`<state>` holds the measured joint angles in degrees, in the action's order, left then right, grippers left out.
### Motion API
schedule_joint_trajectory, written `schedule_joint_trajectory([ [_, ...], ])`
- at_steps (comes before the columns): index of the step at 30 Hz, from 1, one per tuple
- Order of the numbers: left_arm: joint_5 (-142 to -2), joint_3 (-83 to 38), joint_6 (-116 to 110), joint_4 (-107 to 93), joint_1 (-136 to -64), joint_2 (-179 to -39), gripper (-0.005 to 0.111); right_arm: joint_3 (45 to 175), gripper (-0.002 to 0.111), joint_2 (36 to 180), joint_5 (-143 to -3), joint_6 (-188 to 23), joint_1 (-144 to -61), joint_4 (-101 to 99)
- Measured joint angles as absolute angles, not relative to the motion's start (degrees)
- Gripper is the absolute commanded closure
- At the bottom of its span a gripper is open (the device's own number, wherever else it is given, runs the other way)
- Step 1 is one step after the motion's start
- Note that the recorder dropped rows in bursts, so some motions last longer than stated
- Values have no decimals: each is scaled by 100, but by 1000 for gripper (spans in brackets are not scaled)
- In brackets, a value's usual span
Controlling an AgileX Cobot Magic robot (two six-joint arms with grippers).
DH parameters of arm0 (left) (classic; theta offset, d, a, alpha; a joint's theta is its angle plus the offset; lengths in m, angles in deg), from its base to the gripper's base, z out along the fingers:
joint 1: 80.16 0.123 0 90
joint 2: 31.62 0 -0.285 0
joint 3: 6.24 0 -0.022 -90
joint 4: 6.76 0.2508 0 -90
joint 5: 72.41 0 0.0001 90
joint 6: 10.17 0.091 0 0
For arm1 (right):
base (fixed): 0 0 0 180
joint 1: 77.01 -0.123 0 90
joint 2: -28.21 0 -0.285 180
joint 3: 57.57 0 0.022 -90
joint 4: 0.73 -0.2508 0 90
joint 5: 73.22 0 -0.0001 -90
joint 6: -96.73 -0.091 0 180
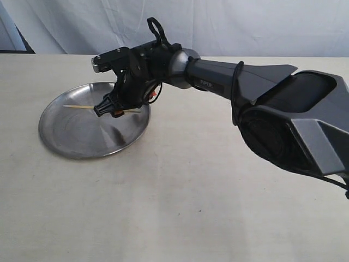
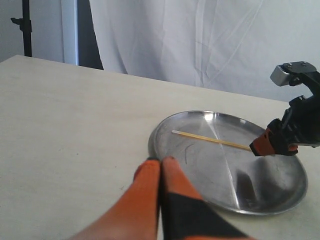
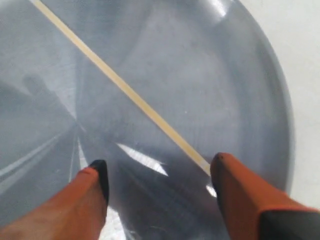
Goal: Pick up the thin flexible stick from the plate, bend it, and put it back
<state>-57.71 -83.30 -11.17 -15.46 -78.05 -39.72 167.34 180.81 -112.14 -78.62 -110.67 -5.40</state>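
Observation:
The plate (image 1: 76, 136) is a round silver dish on the left of the table, and the thin pale stick (image 1: 79, 107) lies straight across it. My right gripper (image 1: 109, 111) reaches over the plate and hangs just above it. In the right wrist view this gripper (image 3: 159, 172) is open over the plate (image 3: 225, 75), and one end of the stick (image 3: 125, 90) stops beside one fingertip (image 3: 225, 172). My left gripper (image 2: 161, 161) is shut on nothing, held well above the table, away from the plate (image 2: 210, 170). From there I see the stick (image 2: 210, 139) and the right gripper (image 2: 272, 146).
The plate rests on a cream table (image 1: 191, 207), with a white curtain (image 1: 245, 22) behind it. The right arm's grey body (image 1: 294, 120) fills the right side of the exterior view. A dark stand (image 2: 26, 25) rises beyond the table's far corner.

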Motion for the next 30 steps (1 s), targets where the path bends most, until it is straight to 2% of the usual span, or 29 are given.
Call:
schedule_joint_trajectory([
  [10, -6007, -8330, -1133, -1504, -7805, -3972, 107, 16734, 49, 18043, -12260, -7876, -11067, -540],
  [12, -6862, -8335, -1758, -2290, -7805, -3972, 107, 16734, 49, 17924, -12459, -7876, -11067, -540],
  [15, -8928, -8335, -2816, -4168, -7805, -3960, 107, 16734, 49, 17654, -12627, -7891, -11067, -540],
  [17, -9780, -8335, -3092, -4450, -7805, -3960, 107, 16734, 49, 17503, -12763, -7891, -11067, -564],
  [19, -9477, -8196, -3266, -4018, -7805, -3960, 107, 16734, 49, 17349, -12912, -7891, -11067, -576],
  [22, -8242, -7541, -3579, -942, -7805, -3960, 107, 16734, 49, 17198, -13258, -7852, -11067, -605],
  [24, -8171, -7197, -3695, -144, -7805, -3960, 107, 16734, 49, 17163, -13451, -7751, -11067, -755],
  [30, -7128, -6032, -3789, 602, -7805, -4789, 107, 16628, 49, 16939, -13851, -7290, -11067, -1647],
])
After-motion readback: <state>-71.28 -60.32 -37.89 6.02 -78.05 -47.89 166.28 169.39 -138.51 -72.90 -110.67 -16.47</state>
